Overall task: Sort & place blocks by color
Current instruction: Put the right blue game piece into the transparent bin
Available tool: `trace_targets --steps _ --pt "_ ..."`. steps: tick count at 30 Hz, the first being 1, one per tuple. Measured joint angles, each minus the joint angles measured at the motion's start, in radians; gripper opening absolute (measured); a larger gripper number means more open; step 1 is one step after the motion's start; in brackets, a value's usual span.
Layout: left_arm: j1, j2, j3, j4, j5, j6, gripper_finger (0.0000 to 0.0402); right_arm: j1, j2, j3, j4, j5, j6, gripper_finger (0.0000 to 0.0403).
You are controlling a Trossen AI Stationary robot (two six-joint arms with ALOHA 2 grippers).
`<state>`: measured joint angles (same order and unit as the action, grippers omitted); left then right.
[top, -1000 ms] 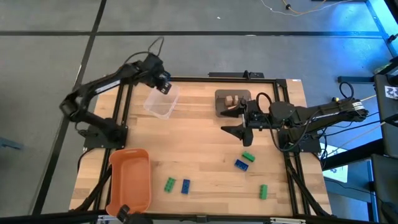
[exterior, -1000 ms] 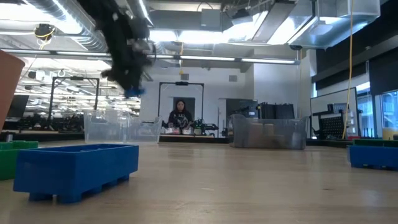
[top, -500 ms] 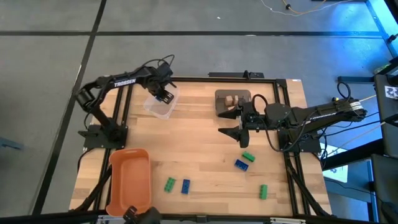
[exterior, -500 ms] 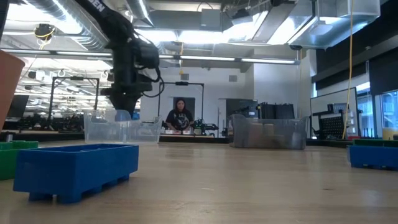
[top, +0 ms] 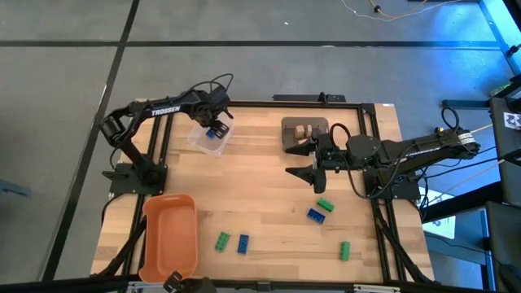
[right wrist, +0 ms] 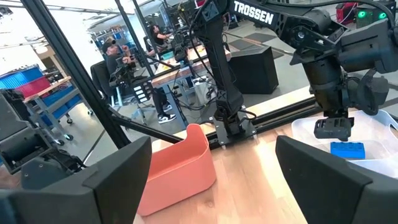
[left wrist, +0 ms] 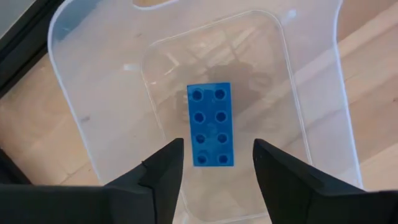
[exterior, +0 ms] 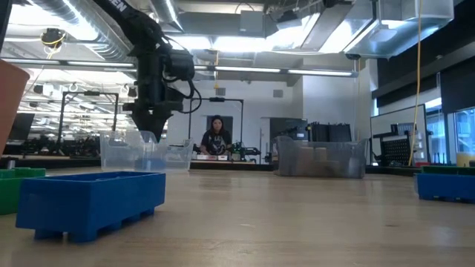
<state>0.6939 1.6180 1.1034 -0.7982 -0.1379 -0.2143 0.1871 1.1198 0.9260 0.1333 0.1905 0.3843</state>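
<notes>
Bright, even overhead light; ceiling strip lights (exterior: 245,41) glare in low view; blue cast top right in high view.

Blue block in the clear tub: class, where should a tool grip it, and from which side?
Grip the blue block across its two long sides, coming straight down from above. It lies flat, studs up, on the floor of the tub, whose walls block any sideways approach.

Left gripper (top: 214,130) hangs with fingers apart; right gripper (top: 303,161) gapes mid-table.
</notes>
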Motion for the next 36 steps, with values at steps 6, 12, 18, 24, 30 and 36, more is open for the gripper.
trace_targets --steps 6,12,18,24,30,36 --pt "-0.003 -0.014 0.0 0.0 0.056 -0.017 0.0197 0.0 0.0 0.0 0.0 0.0 0.0 0.0344" --pt "-0.029 -0.107 0.0 0.015 0.223 -0.039 0.0198 0.0 0.0 0.0 -0.003 0.0 -0.001 0.0344" --pt "-0.222 -0.297 0.0 0.179 0.225 -0.09 0.0197 0.0 0.0 0.0 -0.005 0.0 -0.001 0.0344" --pt "-0.559 -0.411 0.001 0.511 0.084 -0.15 0.0197 0.0 0.0 0.0 -0.004 0.0 0.0 0.0344" --pt "-0.829 -0.422 0.001 0.763 -0.075 -0.088 0.0197 0.0 0.0 0.0 0.002 0.0 0.001 0.0344" --pt "-0.878 -0.43 -0.019 0.809 -0.177 -0.052 0.0197 0.0 0.0 0.0 0.005 0.0 0.001 0.0344"
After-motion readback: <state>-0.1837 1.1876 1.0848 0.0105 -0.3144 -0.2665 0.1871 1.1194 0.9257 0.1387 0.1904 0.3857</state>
